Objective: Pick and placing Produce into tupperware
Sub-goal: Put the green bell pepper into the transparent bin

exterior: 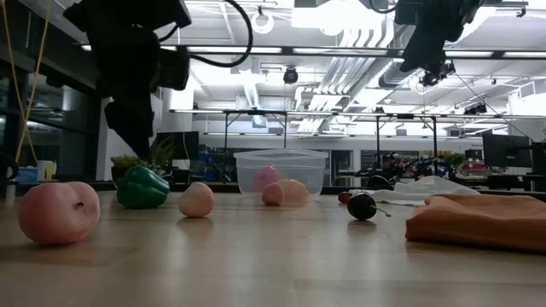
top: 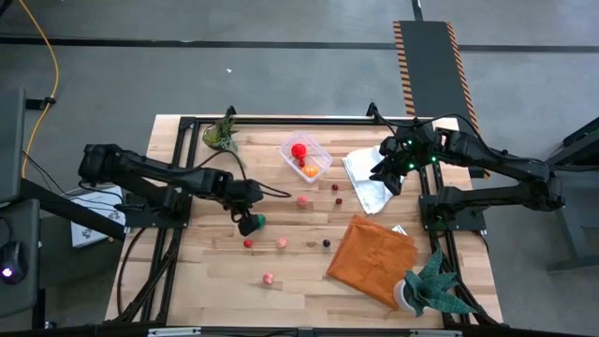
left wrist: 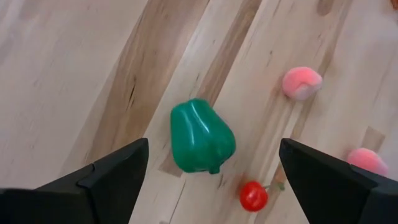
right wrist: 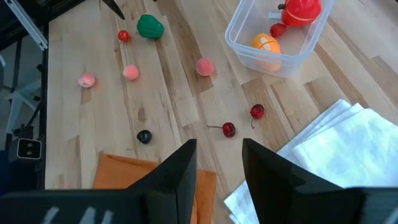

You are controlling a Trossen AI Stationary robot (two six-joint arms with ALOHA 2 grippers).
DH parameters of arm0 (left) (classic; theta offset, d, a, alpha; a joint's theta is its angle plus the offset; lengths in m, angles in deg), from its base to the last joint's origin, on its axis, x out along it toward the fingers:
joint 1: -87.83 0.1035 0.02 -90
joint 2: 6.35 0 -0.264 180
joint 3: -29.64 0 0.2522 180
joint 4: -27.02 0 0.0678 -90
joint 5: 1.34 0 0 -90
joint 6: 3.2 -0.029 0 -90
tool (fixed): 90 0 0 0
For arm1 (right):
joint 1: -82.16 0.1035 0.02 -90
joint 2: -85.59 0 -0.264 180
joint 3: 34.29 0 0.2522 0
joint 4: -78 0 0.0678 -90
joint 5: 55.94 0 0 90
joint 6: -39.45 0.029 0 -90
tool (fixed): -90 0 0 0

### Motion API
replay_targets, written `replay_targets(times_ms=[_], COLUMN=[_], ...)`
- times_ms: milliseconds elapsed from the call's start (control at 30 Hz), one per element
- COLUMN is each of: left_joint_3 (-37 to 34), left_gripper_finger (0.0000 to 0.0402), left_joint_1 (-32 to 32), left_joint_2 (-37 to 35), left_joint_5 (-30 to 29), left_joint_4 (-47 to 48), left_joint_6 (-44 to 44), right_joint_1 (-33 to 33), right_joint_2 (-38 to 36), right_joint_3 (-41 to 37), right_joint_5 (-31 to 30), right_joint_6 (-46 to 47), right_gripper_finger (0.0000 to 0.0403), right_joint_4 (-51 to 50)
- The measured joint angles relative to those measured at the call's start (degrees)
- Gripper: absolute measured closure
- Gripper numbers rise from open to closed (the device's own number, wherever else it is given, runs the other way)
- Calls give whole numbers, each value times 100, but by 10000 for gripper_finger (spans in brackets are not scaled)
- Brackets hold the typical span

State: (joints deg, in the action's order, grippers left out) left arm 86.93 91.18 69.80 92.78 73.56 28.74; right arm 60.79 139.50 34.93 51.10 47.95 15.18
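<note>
The wooden table [top: 201, 281] carried everything, with an orange cloth [top: 370, 257] and a white cloth [top: 367, 178] lying toward its right side. The clear tupperware [top: 318, 154] stood near the far middle, already holding a red piece and an orange piece. The left end effector [top: 249, 224] hovered spread wide just over the green pepper [left wrist: 200, 137], which lay on bare wood with a small red tomato [left wrist: 254, 196] close by. The right end effector [right wrist: 219, 163] hung above the white cloth, its fingers only narrowly apart and holding nothing. The pepper looked light, hard and smooth, probably slippery; closing across its broad middle seemed the safest hold.
</note>
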Motion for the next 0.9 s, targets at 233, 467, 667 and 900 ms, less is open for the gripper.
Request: replay_targets(times_ms=[233,467,667,900], left_joint_3=[0,0,2,0], left_gripper_finger=[53,54,54,54], left_joint_1=[0,0,0,0], left_joint_2=[261,480,589,791], left_joint_5=[15,13,-19,-74], left_joint_4=[-75,-242,-305,-275], left_joint_6=[2,7,26,2], right_joint_1=[0,0,0,0], right_joint_2=[0,1,2,2], right_joint_3=[0,0,0,0], right_joint_5=[4,4,2,2], right_joint_6=[-64,-105,-150,-151], right_gripper_finger=[284,284,284,284], right_joint_4=[16,30,33,42])
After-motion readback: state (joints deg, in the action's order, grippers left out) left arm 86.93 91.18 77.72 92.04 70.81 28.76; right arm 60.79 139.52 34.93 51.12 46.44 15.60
